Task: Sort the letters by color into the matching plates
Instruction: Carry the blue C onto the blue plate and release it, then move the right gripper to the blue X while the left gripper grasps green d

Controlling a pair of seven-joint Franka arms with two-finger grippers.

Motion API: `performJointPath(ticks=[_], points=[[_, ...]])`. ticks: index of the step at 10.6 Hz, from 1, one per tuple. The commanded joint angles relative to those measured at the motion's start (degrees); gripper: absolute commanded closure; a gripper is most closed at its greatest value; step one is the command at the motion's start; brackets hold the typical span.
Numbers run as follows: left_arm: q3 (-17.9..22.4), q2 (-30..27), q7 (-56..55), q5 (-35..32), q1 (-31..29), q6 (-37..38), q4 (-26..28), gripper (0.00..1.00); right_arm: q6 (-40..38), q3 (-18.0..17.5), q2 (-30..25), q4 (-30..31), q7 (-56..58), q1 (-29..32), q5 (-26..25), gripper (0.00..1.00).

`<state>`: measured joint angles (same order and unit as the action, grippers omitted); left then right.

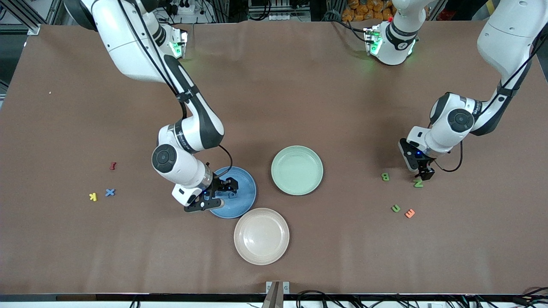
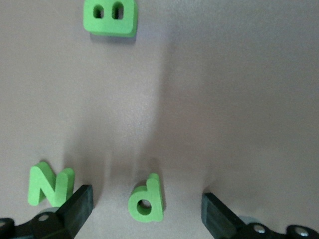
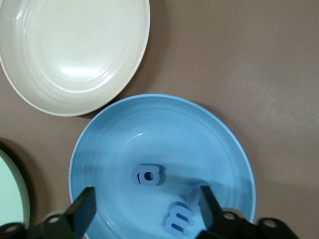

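My right gripper [image 1: 222, 190] hangs open and empty low over the blue plate [image 1: 249, 182]. In the right wrist view [image 3: 147, 215] the blue plate [image 3: 164, 129] holds a blue "a" [image 3: 147, 175], a blue "m" [image 3: 178, 220] and a third blue letter [image 3: 194, 195] partly hidden by a finger. My left gripper [image 1: 424, 173] is open, low over the table near the left arm's end; in its wrist view [image 2: 147, 215] a green "d" [image 2: 147, 199] lies between the fingers, untouched. Green "N" [image 2: 50, 185] [image 1: 418, 183] and "B" [image 2: 109, 17] [image 1: 385, 176] lie beside it. The green plate [image 1: 297, 170] is empty.
A green "u" [image 1: 395, 208] and an orange "E" [image 1: 409, 213] lie nearer the camera than my left gripper. A blue "X" [image 1: 110, 192], a yellow "K" [image 1: 93, 196] and a red letter [image 1: 112, 165] lie toward the right arm's end. A cream plate [image 1: 261, 235] sits nearest the camera.
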<state>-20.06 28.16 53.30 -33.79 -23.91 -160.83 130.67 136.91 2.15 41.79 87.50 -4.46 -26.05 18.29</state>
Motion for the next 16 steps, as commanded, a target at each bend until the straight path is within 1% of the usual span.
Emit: performJointPath(ticks=[1, 3, 6, 8, 9, 10, 11, 12, 14, 15, 16], points=[[-2.1, 0.2, -1.6, -1.1, -1.8, -0.4, -0.2, 0.0, -0.2, 1.7, 0.2, -1.1, 4.9, 0.9, 0.8, 0.0], [-3.1, 0.1, -1.6, -1.1, -2.7, -0.4, -0.2, 0.0, -0.8, 4.1, -0.2, -0.7, 11.6, 2.7, 1.0, 0.0], [-3.3, 0.0, -2.1, -1.1, -3.3, -0.4, 0.0, 0.0, -5.3, 5.1, -1.9, 0.4, 21.6, 8.0, 0.6, 0.0], [-3.3, -0.1, -3.0, -1.1, -3.3, -0.4, 0.1, 0.33, -7.4, 7.2, -2.3, 0.8, 25.3, 10.2, 0.6, 0.0], [-3.3, -0.1, -3.1, -1.1, -3.3, -0.4, 0.1, 0.41, -7.7, 7.5, -2.4, 1.0, 26.4, 11.4, 0.5, 0.0], [-3.3, 0.0, -3.2, -1.1, -3.4, -0.4, 0.1, 0.53, -8.2, 9.2, -2.5, 2.3, 26.6, 12.0, -0.8, 0.0], [-3.3, -0.1, -3.7, -1.1, -3.4, -0.4, 0.1, 0.62, -8.3, 11.2, -2.9, 3.5, 26.5, 12.1, -2.1, 0.0], [-3.3, -0.1, -4.2, -1.1, -3.4, -0.4, 0.2, 0.69, -8.2, 12.4, -3.2, 5.1, 26.4, 12.8, -2.3, 0.0], [-3.3, -0.2, -4.3, -1.1, -3.4, -0.3, 0.2, 0.95, -8.0, 12.6, -5.1, 8.5, 26.5, 15.5, -2.4, 0.0], [-3.3, -0.6, -4.3, -1.1, -3.4, -0.2, 0.2, 1.0, -8.1, 12.6, -6.1, 9.9, 26.5, 16.9, -2.9, 0.0], [-3.3, -1.3, -4.3, -1.1, -3.4, 0.0, 0.1, 1.0, -8.1, 12.6, -6.2, 10.1, 26.6, 17.8, -5.0, 0.0]])
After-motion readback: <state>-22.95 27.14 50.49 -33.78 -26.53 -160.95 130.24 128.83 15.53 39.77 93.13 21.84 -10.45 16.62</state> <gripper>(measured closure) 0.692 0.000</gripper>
